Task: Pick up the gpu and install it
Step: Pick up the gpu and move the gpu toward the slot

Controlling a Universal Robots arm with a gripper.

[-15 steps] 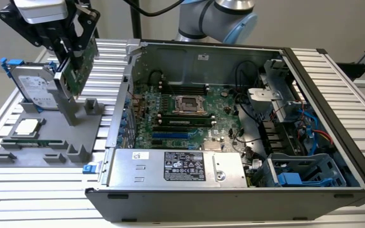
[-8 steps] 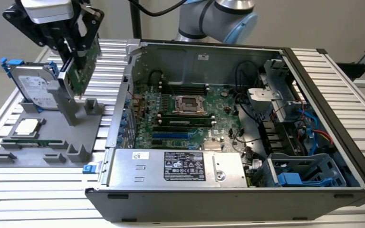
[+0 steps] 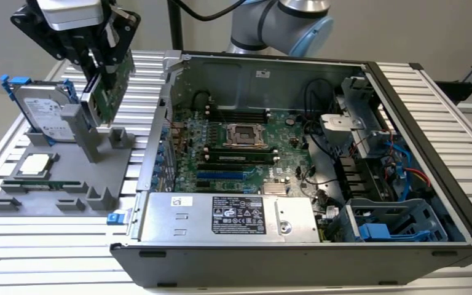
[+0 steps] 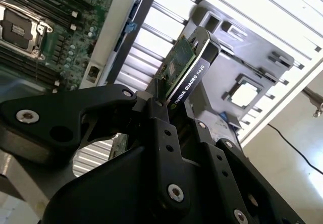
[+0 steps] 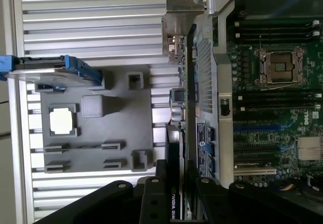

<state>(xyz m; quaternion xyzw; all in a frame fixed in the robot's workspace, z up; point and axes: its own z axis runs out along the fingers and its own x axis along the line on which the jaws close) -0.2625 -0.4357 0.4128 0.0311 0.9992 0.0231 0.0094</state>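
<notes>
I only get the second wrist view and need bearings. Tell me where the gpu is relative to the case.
Observer: In the exterior view the end effector holds the gpu outside the open case, to the exterior view's left of it, above the grey tray.
Operator: Report what else stands on that tray.
Observer: A hard drive with blue rails stands upright, to the exterior view's left of the gpu.
Operator: Check the expansion slots.
Observer: The blue slots on the motherboard hold no card.
</notes>
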